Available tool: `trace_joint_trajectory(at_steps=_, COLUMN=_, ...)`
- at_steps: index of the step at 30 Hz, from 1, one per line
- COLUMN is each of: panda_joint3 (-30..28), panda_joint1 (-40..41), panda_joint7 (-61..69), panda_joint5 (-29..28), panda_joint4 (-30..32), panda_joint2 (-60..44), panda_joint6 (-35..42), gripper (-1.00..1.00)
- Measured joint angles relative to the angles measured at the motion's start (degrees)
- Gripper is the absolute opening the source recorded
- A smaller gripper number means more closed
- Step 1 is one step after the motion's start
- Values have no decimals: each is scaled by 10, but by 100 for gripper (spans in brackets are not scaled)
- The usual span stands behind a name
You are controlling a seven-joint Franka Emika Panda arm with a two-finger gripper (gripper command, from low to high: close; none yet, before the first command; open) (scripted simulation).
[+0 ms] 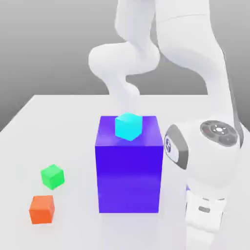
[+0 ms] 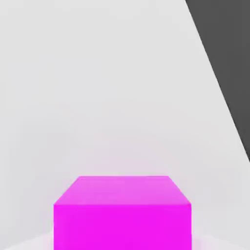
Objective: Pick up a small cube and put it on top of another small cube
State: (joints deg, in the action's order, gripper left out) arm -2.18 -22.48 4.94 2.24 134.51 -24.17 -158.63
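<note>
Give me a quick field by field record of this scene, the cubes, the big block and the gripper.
magenta cube: close in front of the hand camera, held in the gripper above the white table
green cube: on the table, exterior view's left
orange cube: beside the green one, nearer the camera
cyan cube: atop the blue-violet block
gripper: shut
stacking: not yet done

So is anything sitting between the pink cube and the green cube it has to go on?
The big blue-violet block with the cyan cube on top stands between the arm's hand and the green cube. The pink cube shows right below the hand camera, so its path likely has to go over or around that block.
</note>
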Motion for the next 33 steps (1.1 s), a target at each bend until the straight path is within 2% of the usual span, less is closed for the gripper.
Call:
trace_joint_trajectory(at_steps=3, panda_joint3=-8, panda_joint1=1, panda_joint7=-7, panda_joint5=-4, panda_joint4=1, panda_joint2=48, panda_joint6=50, gripper=-100)
trace_joint_trajectory(at_steps=7, panda_joint3=-75, panda_joint1=40, panda_joint7=-54, panda_joint5=-22, panda_joint4=15, panda_joint2=98, panda_joint6=94, gripper=-100)
trace_joint_trajectory(at_steps=14, panda_joint3=-200, panda_joint1=134, panda_joint7=-161, panda_joint5=-78, panda_joint4=78, panda_joint2=189, panda_joint6=132, gripper=-100)
trace_joint_trajectory(at_steps=17, panda_joint3=-249, panda_joint1=271, panda_joint7=-231, panda_joint5=-123, panda_joint4=135, panda_joint2=250, panda_joint6=132, gripper=-100)
trace_joint_trajectory(at_steps=24, panda_joint3=-279, panda_joint1=368, panda_joint7=-322, panda_joint5=-177, panda_joint4=284, panda_joint2=364, panda_joint6=78, gripper=-100)
trace_joint_trajectory(at_steps=27, panda_joint3=-293, panda_joint1=363, panda_joint7=-312, panda_joint5=-155, panda_joint4=312, panda_joint2=368, panda_joint6=51, gripper=-100)
trace_joint_trajectory(at_steps=33, panda_joint3=-316, panda_joint1=314, panda_joint7=-241, panda_joint5=-52, panda_joint4=311, panda_joint2=312, panda_joint6=4, gripper=-100)
